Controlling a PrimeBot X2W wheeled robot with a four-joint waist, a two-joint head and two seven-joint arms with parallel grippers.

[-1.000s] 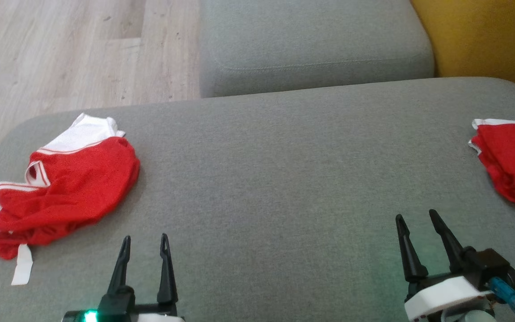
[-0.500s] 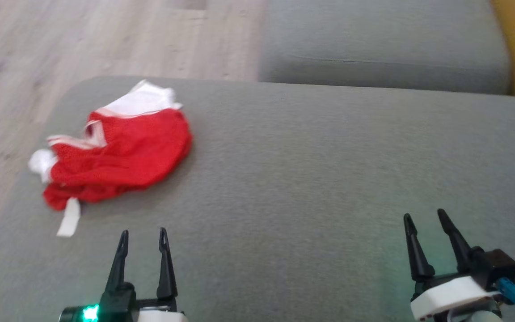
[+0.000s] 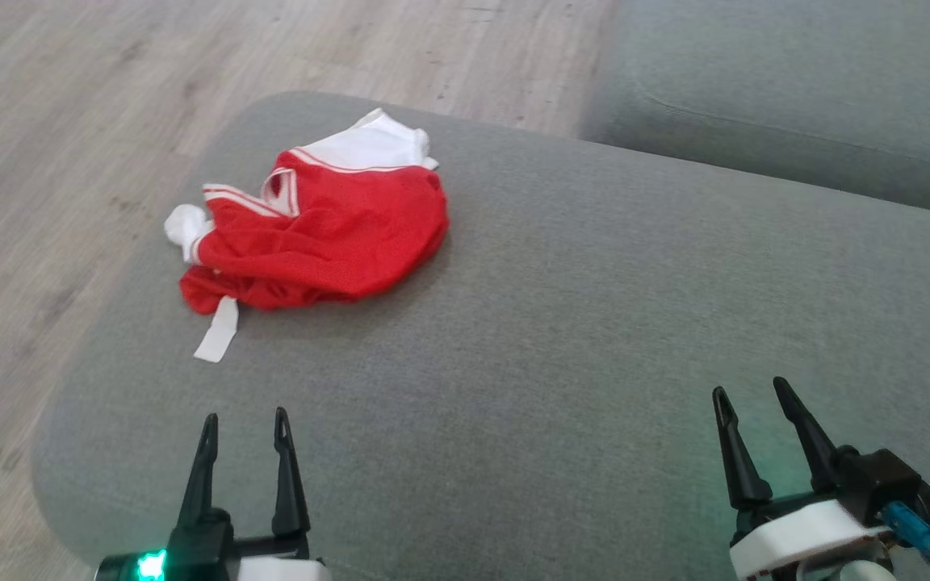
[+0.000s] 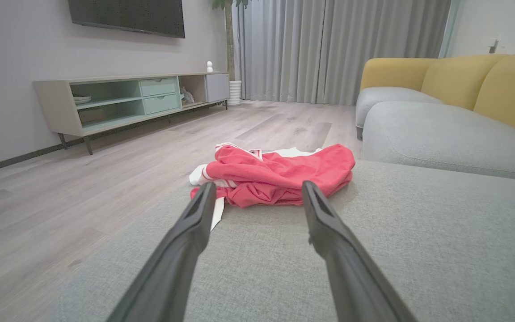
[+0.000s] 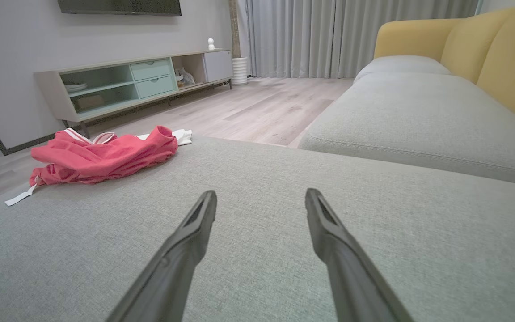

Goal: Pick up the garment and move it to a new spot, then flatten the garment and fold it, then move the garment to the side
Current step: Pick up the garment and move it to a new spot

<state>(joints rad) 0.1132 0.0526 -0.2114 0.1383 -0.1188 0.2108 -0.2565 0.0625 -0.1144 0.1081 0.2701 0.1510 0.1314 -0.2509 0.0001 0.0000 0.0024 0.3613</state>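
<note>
The garment is a crumpled red piece with white trim and a loose white strap, lying near the far left corner of the grey ottoman. It also lies straight ahead in the left wrist view and at the left in the right wrist view. My left gripper hovers open at the lower left, well short of the garment, with nothing between its fingers. At the lower right my right gripper stands open and empty over bare cushion.
A grey sofa seat with yellow backrests stands beyond the ottoman at the right. Wooden floor lies left of the ottoman's rounded edge. A low TV cabinet lines the left wall.
The head camera has swung left: the garment now sits nearer the picture's middle, and a second red garment at the right edge has left the view. Both grippers stay open.
</note>
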